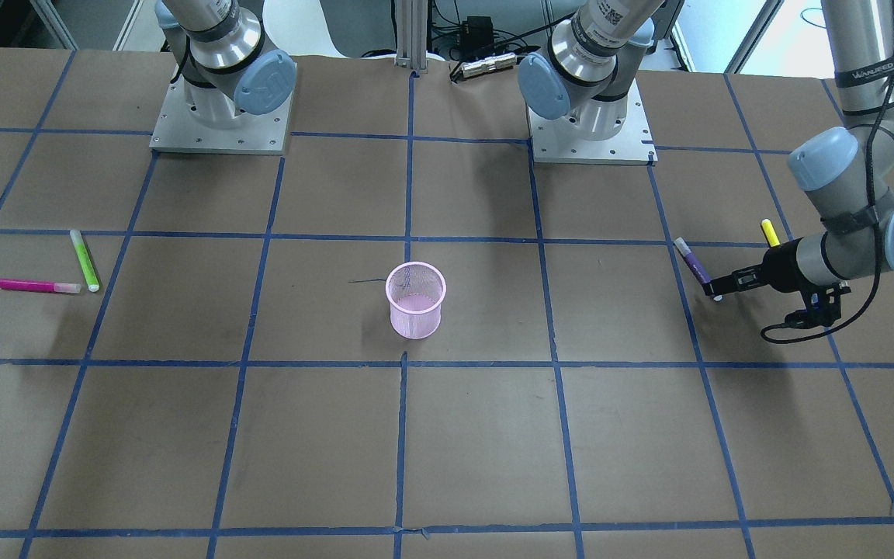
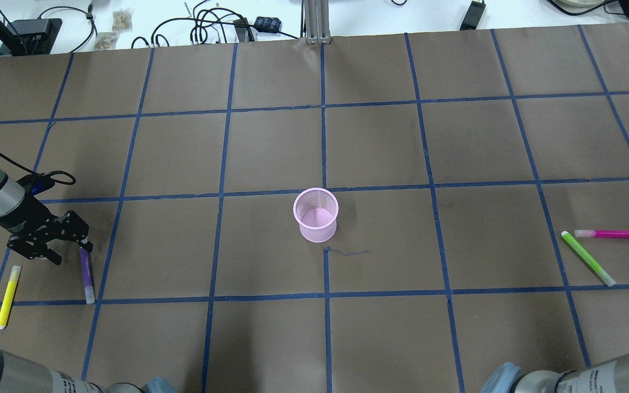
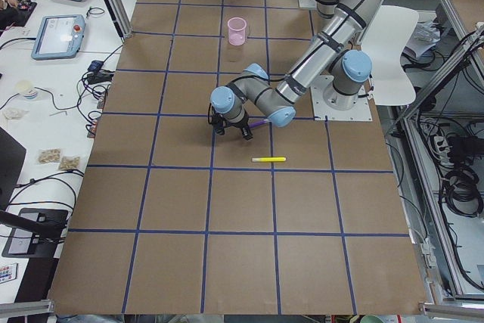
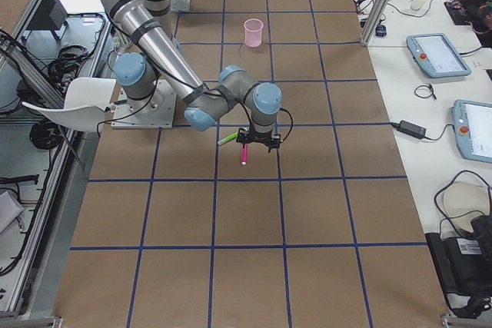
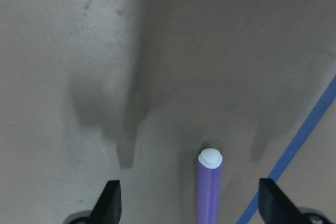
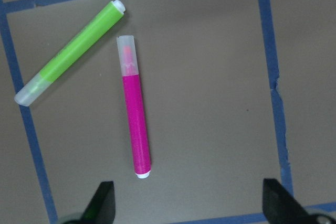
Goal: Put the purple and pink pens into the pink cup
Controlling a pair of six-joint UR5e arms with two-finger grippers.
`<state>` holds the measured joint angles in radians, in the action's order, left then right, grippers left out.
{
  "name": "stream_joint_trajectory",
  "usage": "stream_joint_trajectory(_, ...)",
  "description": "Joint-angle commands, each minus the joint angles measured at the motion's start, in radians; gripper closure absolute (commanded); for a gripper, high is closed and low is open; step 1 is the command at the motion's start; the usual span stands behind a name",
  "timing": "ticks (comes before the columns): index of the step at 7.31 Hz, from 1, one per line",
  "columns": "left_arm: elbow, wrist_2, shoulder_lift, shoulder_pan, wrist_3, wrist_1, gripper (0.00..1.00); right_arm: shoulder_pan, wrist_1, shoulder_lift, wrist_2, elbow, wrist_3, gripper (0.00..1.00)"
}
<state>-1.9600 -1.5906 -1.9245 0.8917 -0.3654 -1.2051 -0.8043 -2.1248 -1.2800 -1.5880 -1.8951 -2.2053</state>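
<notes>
— Purple marker pen with a white end (image 5: 210, 187) lies flat right under your left wrist camera, between the two black fingertips of the left gripper (image 5: 191, 201). Those fingers are spread wide and neither one clamps the barrel. The pen sits nearer the finger on that view's right. In your overhead view the gripper is at the pen's end farther from the robot.

— And the other pen you need?

— Your pink marker pen with the clear cap (image 6: 135, 114) lies flat at the robot's right end of the table. The right gripper (image 6: 190, 203) hangs above the end opposite the cap, its fingers spread apart and holding nothing.

— Where is the cup?

— You'll find the pink mesh cup (image 2: 316, 215) upright in the middle of the brown paper table (image 2: 380, 338). It is well apart from both pens, with one out to each side of it.

— Anything else around them?

— You have a green highlighter pen (image 6: 68, 53) lying at an angle just beside the pink one's cap, with a small gap between them. A yellow highlighter pen (image 2: 7, 297) lies near the purple one, on the side away from the cup. A blue tape line (image 5: 304, 129) runs diagonally just beside the purple pen in your left wrist view.
</notes>
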Motion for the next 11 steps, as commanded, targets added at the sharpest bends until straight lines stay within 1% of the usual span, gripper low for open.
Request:
stream_joint_trajectory(1,-0.002,0.001,-0.002,0.003,-0.003,-0.001,0.20,0.007,-0.077,0.018,0.000,-0.053,-0.053,0.00)
stream_joint_trajectory(2,-0.002,0.003,-0.016,0.003,-0.003,-0.001,0.20,0.007,-0.172,0.018,-0.009,-0.108,-0.075,0.00)
stream_joint_trajectory(3,0.000,0.001,-0.024,0.003,-0.001,0.007,0.21,0.008,-0.240,0.014,-0.007,-0.158,-0.100,0.00)
stream_joint_trajectory(4,0.006,0.003,-0.022,0.004,-0.009,0.009,0.34,0.032,-0.256,0.014,-0.001,-0.180,-0.103,0.00)
stream_joint_trajectory(6,0.006,0.020,-0.025,0.004,-0.007,0.004,0.34,0.046,-0.257,0.018,-0.001,-0.193,-0.149,0.00)
stream_joint_trajectory(7,0.004,0.021,-0.027,0.004,-0.004,0.006,0.39,0.046,-0.259,0.018,-0.003,-0.194,-0.148,0.05)
stream_joint_trajectory(8,0.006,0.020,-0.030,0.004,-0.007,0.006,0.53,0.046,-0.260,0.022,-0.004,-0.197,-0.145,0.08)
stream_joint_trajectory(9,0.006,0.020,-0.028,0.004,-0.010,0.006,0.69,0.046,-0.261,0.021,-0.006,-0.206,-0.140,0.09)
stream_joint_trajectory(10,0.006,0.020,-0.028,0.006,-0.009,0.006,0.84,0.046,-0.262,0.021,-0.010,-0.213,-0.133,0.09)
stream_joint_trajectory(11,0.007,0.020,-0.027,0.006,-0.009,0.006,0.98,0.048,-0.262,0.021,-0.013,-0.213,-0.132,0.23)
